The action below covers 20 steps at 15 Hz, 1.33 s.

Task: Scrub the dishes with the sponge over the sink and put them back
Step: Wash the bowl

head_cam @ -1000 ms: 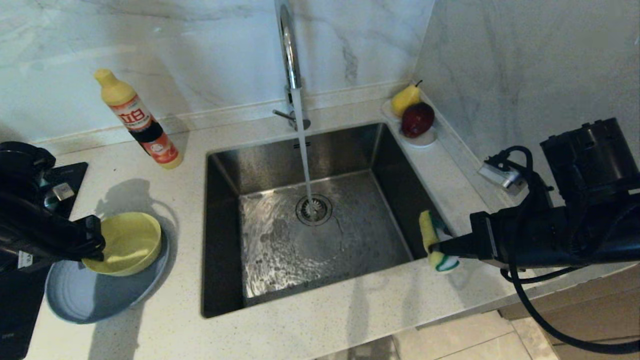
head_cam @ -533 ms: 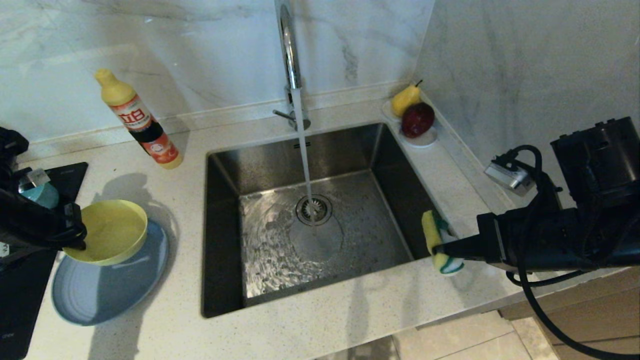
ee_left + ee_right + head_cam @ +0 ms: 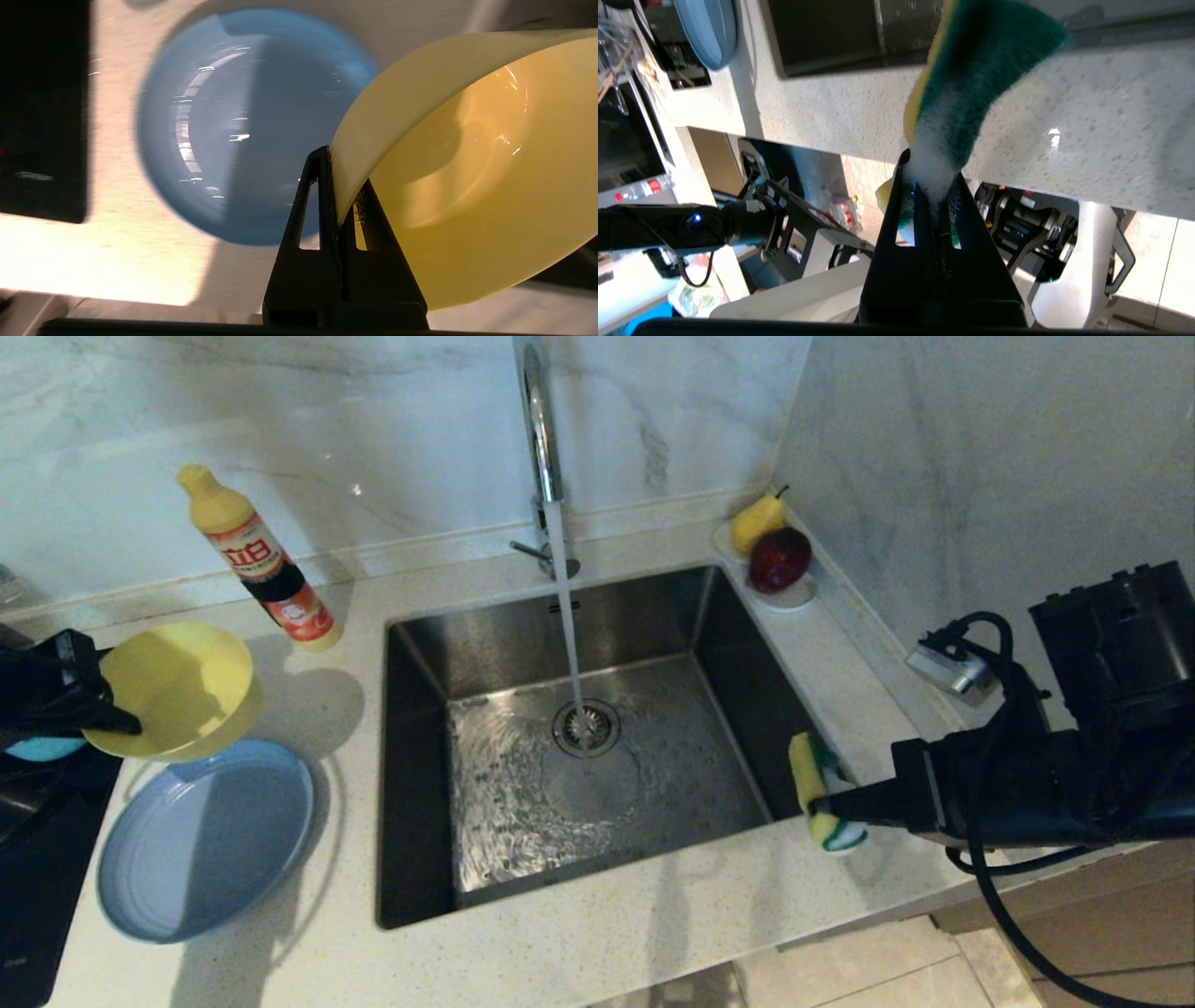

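While water is running from the tap (image 3: 540,439) into the sink (image 3: 597,775), the head view is showing the task at an early or middle stage: no dish is over the basin. The left gripper (image 3: 117,714) is pinching the rim of the yellow bowl (image 3: 173,689), holding it tilted above the counter (image 3: 607,943) near its left edge. The plate (image 3: 201,840) is lying empty on the counter, left of the sink, and a sliver of the teal bowl (image 3: 42,749) is peeking out under the left arm. The right gripper (image 3: 822,800) is clamping the sponge (image 3: 810,789) on edge at the sink's right rim. Whether any dish is already scrubbed, I cannot tell.

The left wrist view is giving the bowl (image 3: 467,177) as smooth, glossy and thin-walled, its rim squeezed between the closed black fingers (image 3: 322,186); the plate (image 3: 233,130) is showing as round, shallow and shiny with faint rings.

The right wrist view is showing the sponge (image 3: 971,79) as soft, with a coarse green scouring face, a yellow foam layer and white suds where the jaws are biting; the counter (image 3: 1111,126) is speckled stone.
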Motion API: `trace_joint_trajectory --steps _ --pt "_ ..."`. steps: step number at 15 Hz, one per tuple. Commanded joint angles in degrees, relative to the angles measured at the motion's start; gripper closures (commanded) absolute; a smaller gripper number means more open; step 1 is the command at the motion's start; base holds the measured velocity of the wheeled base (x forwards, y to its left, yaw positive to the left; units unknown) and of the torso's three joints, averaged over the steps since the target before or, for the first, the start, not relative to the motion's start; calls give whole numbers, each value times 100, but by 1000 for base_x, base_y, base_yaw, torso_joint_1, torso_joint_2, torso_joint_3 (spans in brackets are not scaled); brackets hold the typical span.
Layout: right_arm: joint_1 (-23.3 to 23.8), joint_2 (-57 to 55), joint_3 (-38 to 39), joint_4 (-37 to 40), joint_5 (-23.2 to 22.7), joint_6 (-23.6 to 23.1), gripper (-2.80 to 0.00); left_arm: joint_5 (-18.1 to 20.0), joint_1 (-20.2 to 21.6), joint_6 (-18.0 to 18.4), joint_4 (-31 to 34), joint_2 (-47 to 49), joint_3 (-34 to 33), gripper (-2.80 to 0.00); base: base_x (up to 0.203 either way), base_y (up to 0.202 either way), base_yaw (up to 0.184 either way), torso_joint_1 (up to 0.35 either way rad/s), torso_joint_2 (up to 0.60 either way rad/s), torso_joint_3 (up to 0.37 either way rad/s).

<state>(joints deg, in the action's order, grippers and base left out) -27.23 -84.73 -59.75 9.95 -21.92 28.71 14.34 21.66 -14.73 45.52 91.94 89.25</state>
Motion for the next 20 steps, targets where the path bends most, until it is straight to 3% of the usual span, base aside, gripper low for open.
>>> trace_joint_trajectory --steps 1,4,8,10,13,17,20 --pt "-1 -96 16 7 -23 12 0 -1 -466 -171 32 -230 139 0 0 0 0 0 0 0" --pt "-1 -140 16 -2 -32 3 0 -316 -1452 -672 -2 -149 261 0 0 0 0 0 0 0" --pt "-1 -131 -18 -10 -32 3 0 -1416 -2977 -1542 -187 410 614 0 0 0 0 0 0 0" --pt "-19 -131 -28 -10 -32 3 0 -1719 -3522 -1873 -355 813 746 0 0 0 0 0 0 0" --pt "-19 -140 -37 -10 -32 -6 0 -1894 -3905 -2604 -721 1435 821 0 0 0 0 0 0 0" --pt "-19 -140 -37 -19 -41 -14 0 -2056 -4017 -3273 -1306 2100 1070 0 0 0 0 0 0 0" --pt "-19 -131 -12 -43 -47 -7 0 -2063 -4082 -3657 -1373 2530 1482 0 0 0 0 0 0 0"
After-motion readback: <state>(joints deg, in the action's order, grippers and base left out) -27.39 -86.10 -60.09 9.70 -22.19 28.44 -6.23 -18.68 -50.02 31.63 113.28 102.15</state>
